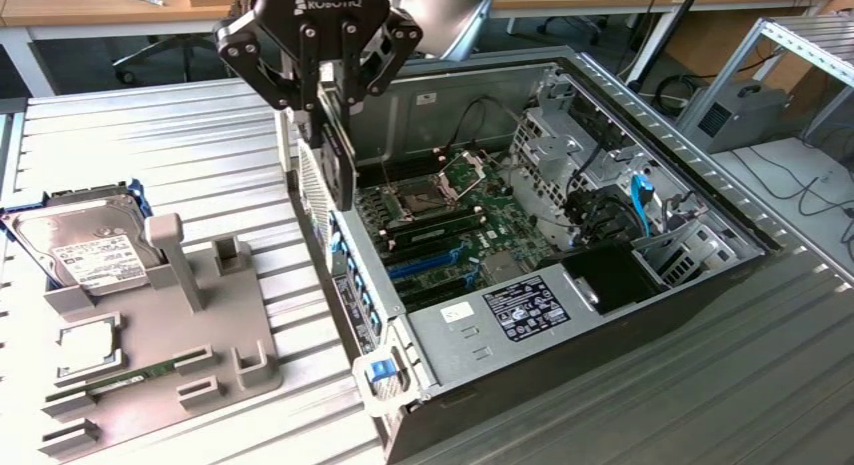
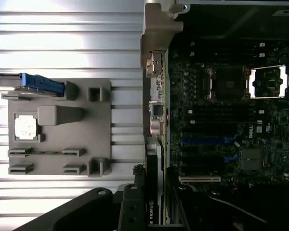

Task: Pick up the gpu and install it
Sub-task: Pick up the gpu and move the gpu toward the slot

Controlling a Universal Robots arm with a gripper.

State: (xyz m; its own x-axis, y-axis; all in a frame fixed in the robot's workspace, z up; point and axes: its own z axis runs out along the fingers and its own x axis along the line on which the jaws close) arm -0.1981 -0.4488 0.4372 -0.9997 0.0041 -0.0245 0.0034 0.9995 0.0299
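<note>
Exterior view's left: hard drive (image 1: pixel 83 253) leaning at the edge of grey fixture (image 1: pixel 247 335). Centre: gripper (image 1: pixel 331 113) hanging over the wall of open computer case (image 1: pixel 461 345), fingers clamping on gpu (image 1: pixel 339 160). Gpu hanging edge-on, long axis running vertical, lower end pointing down at the case wall, held in air. Exterior view's right: motherboard (image 1: pixel 441 225) lying exposed inside the case. Wrist view: gpu's thin dark edge running alongside the case wall.

The hand (image 1: pixel 324 125) is black, the gpu (image 1: pixel 342 170) dark, the fixture block (image 1: pixel 200 325) grey, the desk (image 1: pixel 160 135) ribbed silver. Green motherboard (image 1: pixel 447 230), blue slots (image 1: pixel 427 260); silver, white-labelled hard drive (image 1: pixel 83 250).
</note>
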